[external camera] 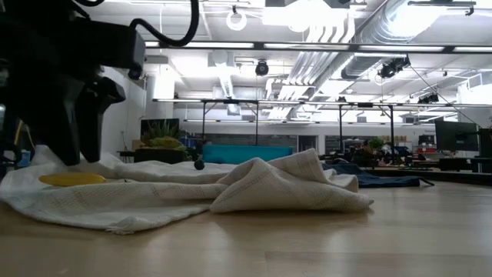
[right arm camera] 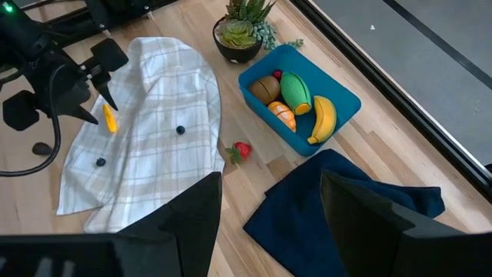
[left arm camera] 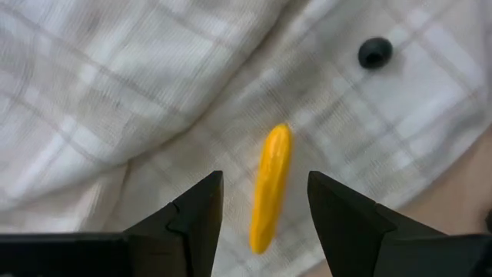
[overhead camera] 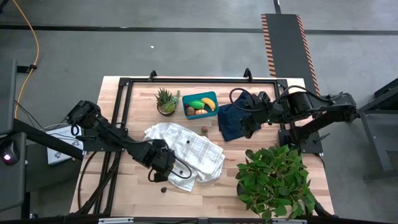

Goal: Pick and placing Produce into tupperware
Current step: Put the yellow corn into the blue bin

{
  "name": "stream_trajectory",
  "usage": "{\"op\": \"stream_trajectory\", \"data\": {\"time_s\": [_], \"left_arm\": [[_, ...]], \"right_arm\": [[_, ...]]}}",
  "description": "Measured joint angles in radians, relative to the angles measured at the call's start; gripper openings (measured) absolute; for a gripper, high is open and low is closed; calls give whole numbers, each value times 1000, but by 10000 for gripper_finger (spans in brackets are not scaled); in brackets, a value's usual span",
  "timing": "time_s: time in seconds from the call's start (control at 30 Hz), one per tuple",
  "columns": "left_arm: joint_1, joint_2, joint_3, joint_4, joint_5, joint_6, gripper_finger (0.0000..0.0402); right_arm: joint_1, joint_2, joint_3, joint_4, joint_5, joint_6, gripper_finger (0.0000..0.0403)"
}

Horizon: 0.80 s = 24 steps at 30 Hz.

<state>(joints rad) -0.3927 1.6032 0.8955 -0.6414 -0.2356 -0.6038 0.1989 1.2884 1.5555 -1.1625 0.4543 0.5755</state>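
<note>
On the pale wooden table [overhead camera: 261,193], one small yellow toy piece [left arm camera: 270,187] (two dark berries [right arm camera: 180,130] nearby) is flanked by the left gripper [left arm camera: 264,209], fingers apart, while the right gripper [right arm camera: 269,215] is held open over the dark navy cloth [right arm camera: 338,204].

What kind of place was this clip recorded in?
Most likely a robotics lab or workshop in a large open hall: exposed ceiling ducts and strip lights overhead, desks with monitors behind, and hazard-striped floor matting beside the wooden table.

Left tool [left arm camera: 263,223] open, fingers [left arm camera: 196,215] either side of small yellow piece [left arm camera: 270,187] lying on white checked cloth [left arm camera: 115,100]. Dark berry [left arm camera: 374,52] farther off on cloth. Bare tabletop [left arm camera: 461,196] at cloth edge.
</note>
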Motion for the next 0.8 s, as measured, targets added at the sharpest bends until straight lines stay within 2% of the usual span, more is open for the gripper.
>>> {"op": "stream_trajectory", "data": {"time_s": [0.8], "left_arm": [[1,7,-1,47,7,73,179]], "right_arm": [[0,0,0,0,0,0,213]]}}
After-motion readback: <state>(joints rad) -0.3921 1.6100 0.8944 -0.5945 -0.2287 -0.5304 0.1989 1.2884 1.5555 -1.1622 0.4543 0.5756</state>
